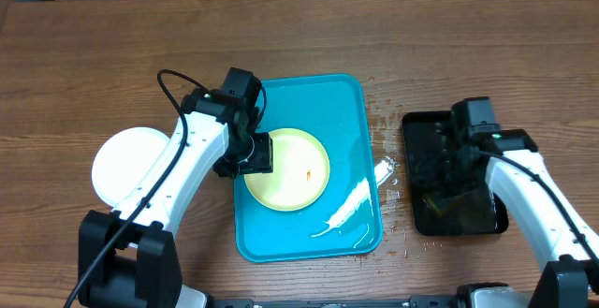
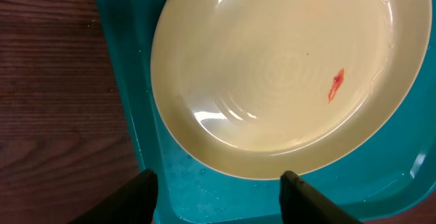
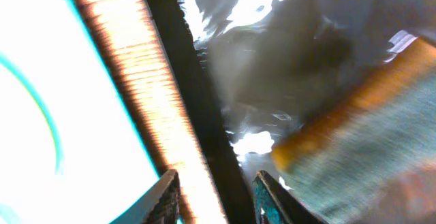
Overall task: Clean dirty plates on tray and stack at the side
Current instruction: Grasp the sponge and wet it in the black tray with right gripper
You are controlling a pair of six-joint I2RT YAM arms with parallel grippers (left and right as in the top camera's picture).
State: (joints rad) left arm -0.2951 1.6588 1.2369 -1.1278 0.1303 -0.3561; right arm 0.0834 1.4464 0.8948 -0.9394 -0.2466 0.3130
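Note:
A pale yellow-green plate [image 1: 290,169] with a small orange-red smear lies on the turquoise tray [image 1: 318,97]. My left gripper [image 1: 258,154] is open and empty at the plate's left rim, over the tray's left edge. The left wrist view shows the plate [image 2: 272,67], the tray [image 2: 129,101] and the open fingers [image 2: 218,193] just short of the plate's edge. A white plate [image 1: 131,166] sits on the table left of the tray; I cannot tell if another lies under it. My right gripper [image 1: 440,166] is open over the black tray [image 1: 426,125]; its fingers [image 3: 214,197] straddle the rim.
An orange and green sponge [image 3: 354,135] lies in the wet black tray [image 3: 197,115], to the right of my right fingers. A white streak of glare lies on the turquoise tray's right side. Water drops [image 1: 386,168] spot the table between the two trays.

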